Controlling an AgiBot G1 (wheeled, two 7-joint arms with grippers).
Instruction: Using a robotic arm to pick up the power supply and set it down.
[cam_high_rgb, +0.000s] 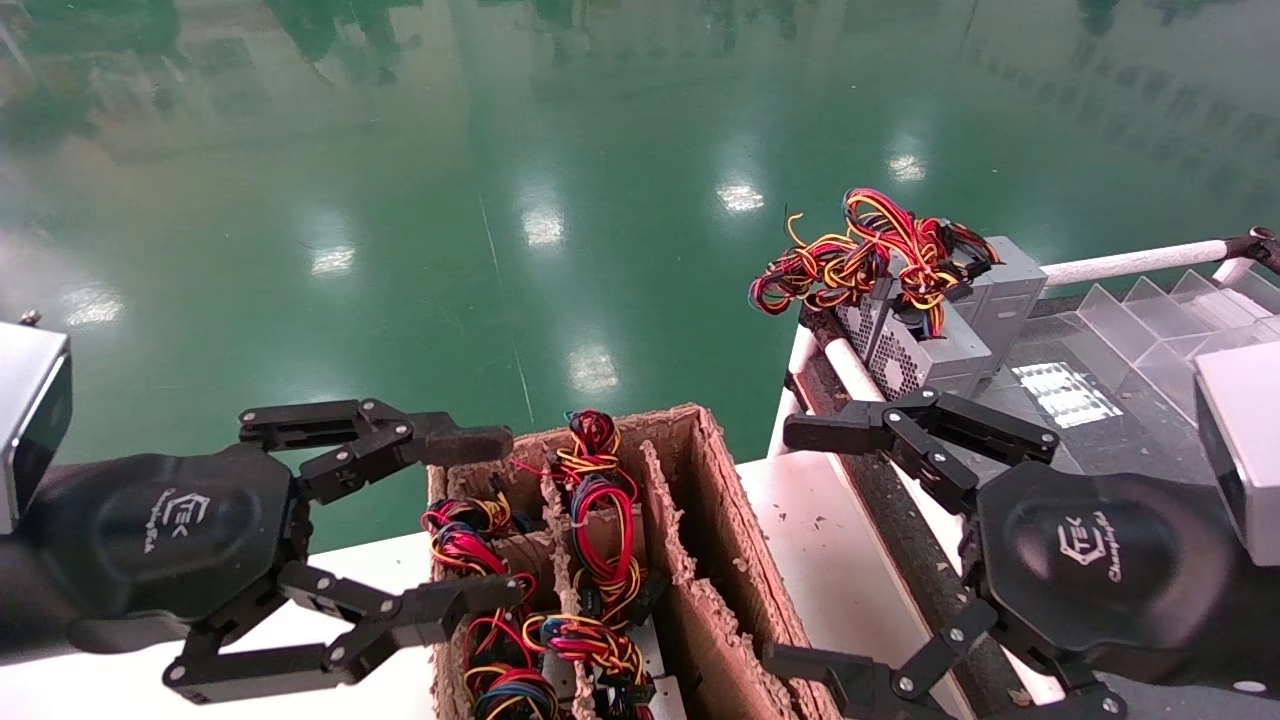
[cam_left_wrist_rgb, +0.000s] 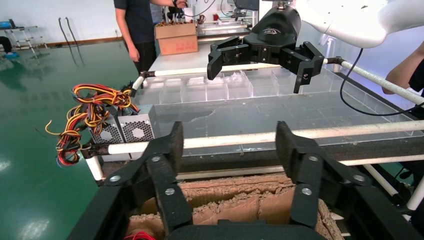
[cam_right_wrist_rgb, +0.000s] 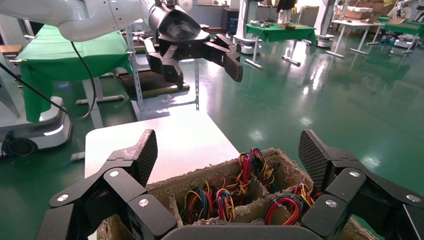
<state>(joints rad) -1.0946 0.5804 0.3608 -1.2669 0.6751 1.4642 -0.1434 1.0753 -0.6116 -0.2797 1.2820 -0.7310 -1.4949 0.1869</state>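
Two silver-grey power supply boxes (cam_high_rgb: 925, 350) (cam_left_wrist_rgb: 135, 131) stand on the conveyor's far left corner, their red, yellow and orange wires (cam_high_rgb: 860, 250) spilling over the edge. More wire bundles (cam_high_rgb: 600, 520) (cam_right_wrist_rgb: 235, 185) poke up from a torn cardboard carton (cam_high_rgb: 660, 425) (cam_left_wrist_rgb: 235, 197); the boxes under them are hidden. My left gripper (cam_high_rgb: 490, 520) (cam_left_wrist_rgb: 227, 137) hovers open at the carton's left side, holding nothing. My right gripper (cam_high_rgb: 800, 545) (cam_right_wrist_rgb: 227, 150) is open and empty too, to the carton's right over the conveyor's near edge.
The carton sits on a white table (cam_high_rgb: 830, 560) (cam_right_wrist_rgb: 165, 135). The black conveyor (cam_high_rgb: 1100, 440) carries clear plastic dividers (cam_high_rgb: 1160, 320) and has white rails (cam_high_rgb: 1130, 262). A person (cam_left_wrist_rgb: 135, 30) stands at its far end. Green floor lies beyond.
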